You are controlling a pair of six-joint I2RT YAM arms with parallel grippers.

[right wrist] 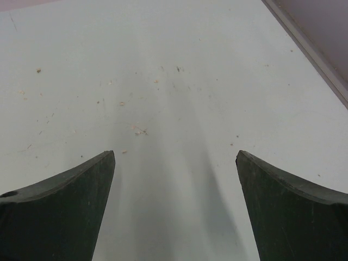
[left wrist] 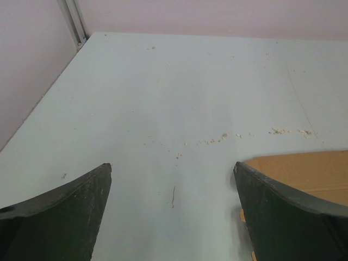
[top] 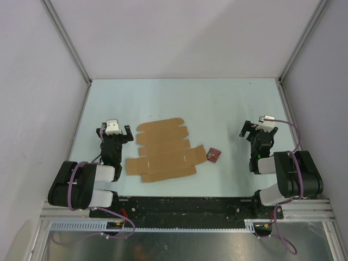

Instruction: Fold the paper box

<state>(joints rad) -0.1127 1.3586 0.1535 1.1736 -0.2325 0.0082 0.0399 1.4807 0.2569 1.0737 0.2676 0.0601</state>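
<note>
From above, a flat brown kraft cardboard die-cut sheet, the paper box (top: 162, 152), lies unfolded close to the desk's (top: 217, 103) near edge, between the arms, its long side running roughly left to right. The left end effector (top: 115, 134), spread wide, sits just beside its left end. The right end effector (top: 260, 131), equally spread, is well apart, beyond a tiny dark red square (top: 213, 154).

The left wrist view catches a corner of the paper box (left wrist: 310, 168) low on the right; the right wrist view shows no cardboard at all.

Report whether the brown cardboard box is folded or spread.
Spread: the brown kraft cardboard die-cut sheet lies flat, all flaps out, none raised.
</note>
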